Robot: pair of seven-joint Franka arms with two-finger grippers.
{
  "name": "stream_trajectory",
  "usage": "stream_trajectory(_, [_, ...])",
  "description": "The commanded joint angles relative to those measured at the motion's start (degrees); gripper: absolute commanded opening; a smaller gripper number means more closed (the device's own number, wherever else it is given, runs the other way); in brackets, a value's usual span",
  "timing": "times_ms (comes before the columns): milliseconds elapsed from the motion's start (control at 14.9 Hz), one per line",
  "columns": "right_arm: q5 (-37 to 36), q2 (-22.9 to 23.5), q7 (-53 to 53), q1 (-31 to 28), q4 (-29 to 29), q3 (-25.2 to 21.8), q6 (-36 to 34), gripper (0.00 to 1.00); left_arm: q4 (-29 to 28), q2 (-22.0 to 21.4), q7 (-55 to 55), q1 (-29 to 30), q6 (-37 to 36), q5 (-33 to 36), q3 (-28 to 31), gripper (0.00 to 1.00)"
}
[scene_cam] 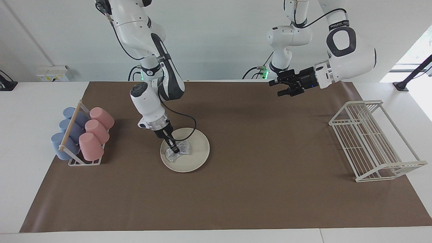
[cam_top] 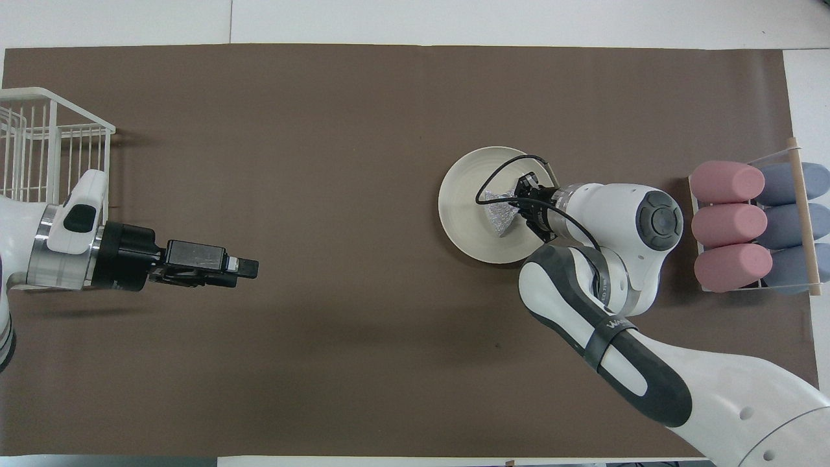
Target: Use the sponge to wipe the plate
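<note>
Facing view shows contact that the overhead view can't: right gripper [scene_cam: 174,149] is down inside the plate [scene_cam: 197,158], tips pinched on the middle of the sponge [scene_cam: 182,150], with the sponge lying flat on the plate surface. Overhead view has the right arm's wrist and forearm covering the part of the plate toward the right arm's end of the table, so only the sponge [cam_top: 498,211] flaring out from the right gripper [cam_top: 519,200] toward the plate's centre is readable there; the plate [cam_top: 463,207] rim shows bare on the rest of its round. Overhead also shows the gripper cable looping over the plate. Plate sits on the brown mat [scene_cam: 253,189], toward the right arm's end of the table, beside the cup rack [scene_cam: 79,136] holding pink cups [scene_cam: 91,145] and blue cups [scene_cam: 61,144] lying on their sides. Sponge is on the half of the plate toward that rack, silvery mesh sticking out both sides of the fingertips. Left gripper [scene_cam: 282,90] waits in the air over the mat near the robots' edge, pointing sideways; fingers are wide open, one above the other in the overhead view [cam_top: 249,267]. White wire dish rack [scene_cam: 371,141] stands at the left arm's end of the table, well apart from the plate.
</note>
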Motion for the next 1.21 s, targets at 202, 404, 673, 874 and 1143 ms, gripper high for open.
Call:
stream_trajectory(202, [1.08, 0.77, 8.38, 4.24, 0.3, 0.25, -0.47, 0.0, 0.03, -0.16, -1.59, 0.32, 1.2, 1.03, -0.34, 1.0])
stream_trajectory(404, [0.99, -4.23, 14.77, 4.42, 5.29, 0.08, -12.38, 0.0, 0.03, -0.16, -1.67, 0.32, 1.29, 1.03, -0.34, 1.0])
stream_trajectory(673, [-1.63, -11.79, 19.89, 4.42, 9.7, 0.08, -27.52, 0.0, 0.03, -0.16, -3.34, 0.32, 1.29, 0.77, -0.52, 1.0])
stream_trajectory(874, [-6.64, -13.82, 27.78, 5.12, 16.45, 0.69, -37.53, 0.0, -0.06, -0.16, -6.58, -0.12, 1.11, -3.33, -0.69, 1.0])
stream_trajectory(1143, [-10.16, -16.29, 40.35, 9.25, 25.42, 0.69, -49.58, 0.0, 0.29, 0.01, -14.49, -1.96, 2.59, -9.67, -0.96, 1.0])
